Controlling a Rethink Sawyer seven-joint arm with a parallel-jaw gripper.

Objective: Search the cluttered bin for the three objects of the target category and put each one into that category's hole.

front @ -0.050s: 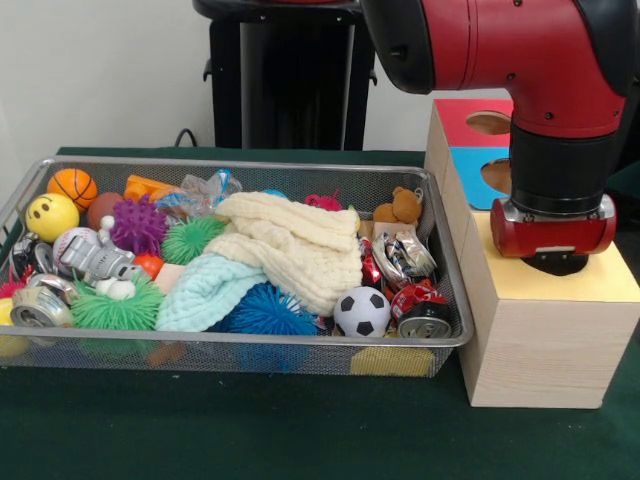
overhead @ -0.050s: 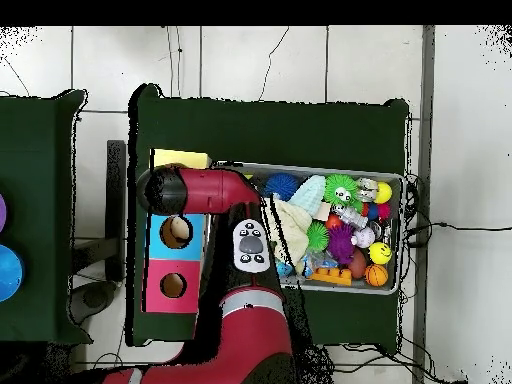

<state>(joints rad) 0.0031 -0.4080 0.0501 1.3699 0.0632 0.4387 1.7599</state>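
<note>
My gripper (front @ -0.050s: pixel 555 263) hangs under the red wrist, down inside the hole in the yellow top (front @ -0.050s: pixel 600 280) of the wooden sorting box (front @ -0.050s: pixel 540 350). Whether it holds anything is hidden. The box also has a blue section with a hole (front @ -0.050s: pixel 497 175) and a red section with a hole (front @ -0.050s: pixel 488 122). The wire bin (front @ -0.050s: pixel 230 350) to the left is full of clutter: crushed cans (front @ -0.050s: pixel 424 312), a soccer ball (front @ -0.050s: pixel 362 312), spiky balls (front @ -0.050s: pixel 268 310), a basketball (front @ -0.050s: pixel 73 186), a small teddy bear (front @ -0.050s: pixel 400 208). In the overhead view the arm (overhead @ -0.050s: pixel 200 190) covers the yellow section.
Cream and mint knit cloths (front @ -0.050s: pixel 295 250) lie heaped over the middle of the bin and hide things beneath. A yellow smiley ball (front @ -0.050s: pixel 52 215) and a toy robot (front @ -0.050s: pixel 95 258) sit at the left end. Green cloth (front @ -0.050s: pixel 300 430) covers the table (overhead @ -0.050s: pixel 270 125).
</note>
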